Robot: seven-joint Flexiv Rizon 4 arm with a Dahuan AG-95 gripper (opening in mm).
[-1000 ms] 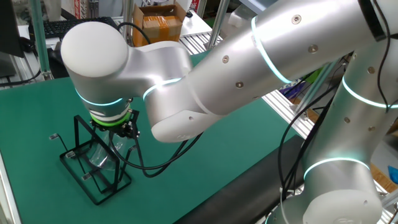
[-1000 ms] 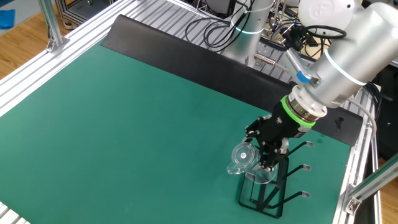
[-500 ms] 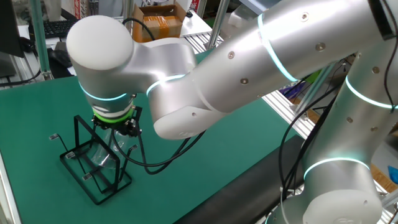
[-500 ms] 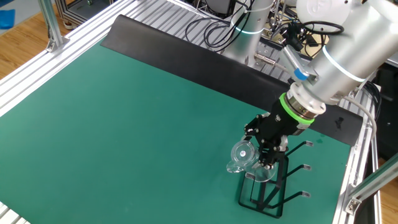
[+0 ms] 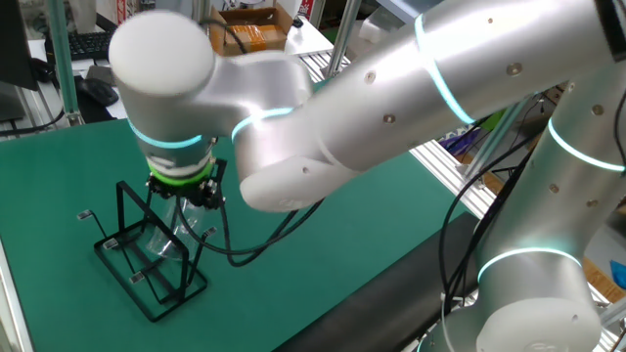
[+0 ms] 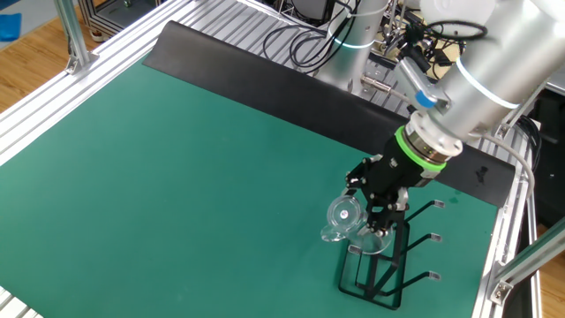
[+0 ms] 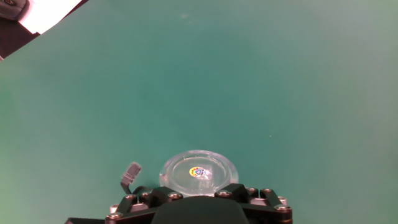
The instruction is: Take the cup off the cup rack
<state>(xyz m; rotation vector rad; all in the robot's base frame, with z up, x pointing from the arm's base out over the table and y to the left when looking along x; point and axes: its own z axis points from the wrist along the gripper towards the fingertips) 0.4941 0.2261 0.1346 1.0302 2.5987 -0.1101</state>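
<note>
Cup (image 6: 344, 218): clear glass, tilted, base facing outward; sits at the top of the rack on its open-desk side.
Rack (image 6: 388, 274): black wire, standing on the green desk (image 6: 203, 168) near its edge; pegs stick out on both sides.
Obstruction: rack frame directly beside and under the cup.
Pincer (image 6: 375, 216): clenched on the cup.
Arm: reaches down steeply over the rack, green ring (image 5: 181, 176) above the wrist.

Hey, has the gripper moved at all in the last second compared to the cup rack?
Yes. In both fixed views the gripper has risen slightly away from the cup rack, which stays put on the green mat, and the cup has lifted with it.
</note>
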